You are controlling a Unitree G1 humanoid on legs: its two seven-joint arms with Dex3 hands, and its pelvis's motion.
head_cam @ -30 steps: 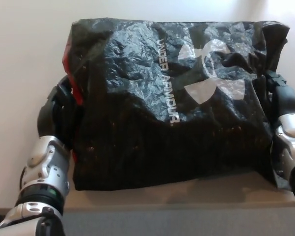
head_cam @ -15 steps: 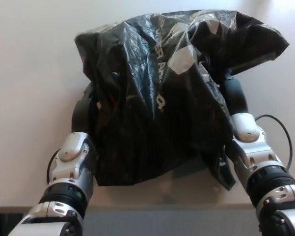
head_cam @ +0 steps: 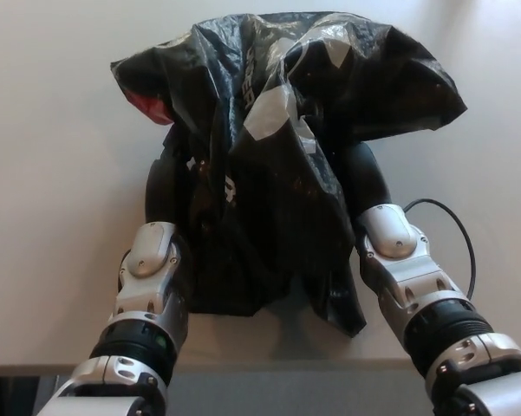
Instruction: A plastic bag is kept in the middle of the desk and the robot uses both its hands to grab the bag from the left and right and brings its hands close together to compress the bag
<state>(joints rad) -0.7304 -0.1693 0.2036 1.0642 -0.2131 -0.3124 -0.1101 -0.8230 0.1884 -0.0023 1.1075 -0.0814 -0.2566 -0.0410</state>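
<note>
Black plastic bag [head_cam: 277, 156], crumpled, white print and a red patch showing at its upper left: I am seeing it bunching into a narrow, tall heap at the middle of the desk [head_cam: 52, 217], its lower end reaching toward the near edge. Left hand [head_cam: 162, 186]: pressing into the bag's left side, fingers buried in the folds, so I cannot tell their state. Right hand [head_cam: 367, 178]: pressing into the right side, fingers likewise hidden. Thin black cable [head_cam: 455, 230]: looping beside the right forearm over the desk.
</note>
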